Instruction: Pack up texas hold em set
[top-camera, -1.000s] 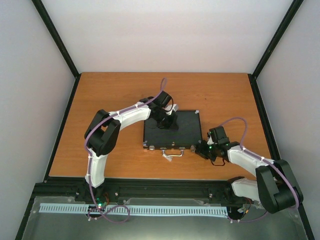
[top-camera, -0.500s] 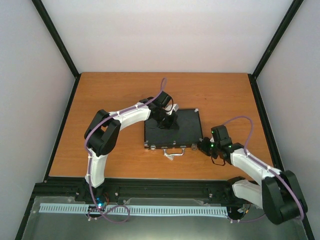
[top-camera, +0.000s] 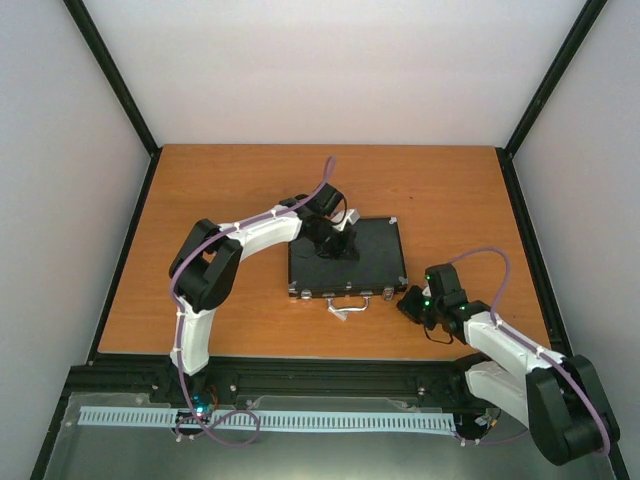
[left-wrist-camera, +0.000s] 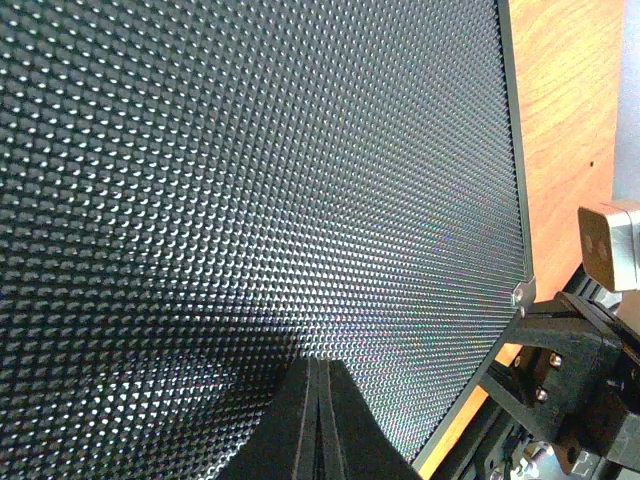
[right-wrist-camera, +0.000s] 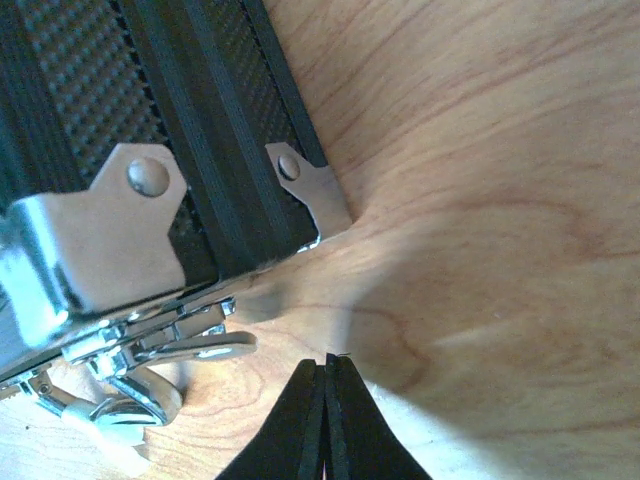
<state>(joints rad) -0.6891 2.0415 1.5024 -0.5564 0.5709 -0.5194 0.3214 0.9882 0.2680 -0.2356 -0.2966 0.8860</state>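
L gripper (left-wrist-camera: 316, 372) clenched, empty, tips against lid of black briefcase (top-camera: 372, 258). R gripper (right-wrist-camera: 327, 368) clenched too, holding nothing, just off case's front-right corner, over wooden table (top-camera: 230, 190). Count: 1 briefcase, closed flat mid-table; 1 silver handle (top-camera: 345, 308) at front edge; 2 grippers.

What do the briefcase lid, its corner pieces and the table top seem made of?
The briefcase lid looks like black plastic or coated metal sheet: fine embossed dimples with a dull sheen. Its corner pieces look like polished metal: silvery, reflective, riveted. The table top looks like wood or wood-look laminate: orange-brown grain, smooth.
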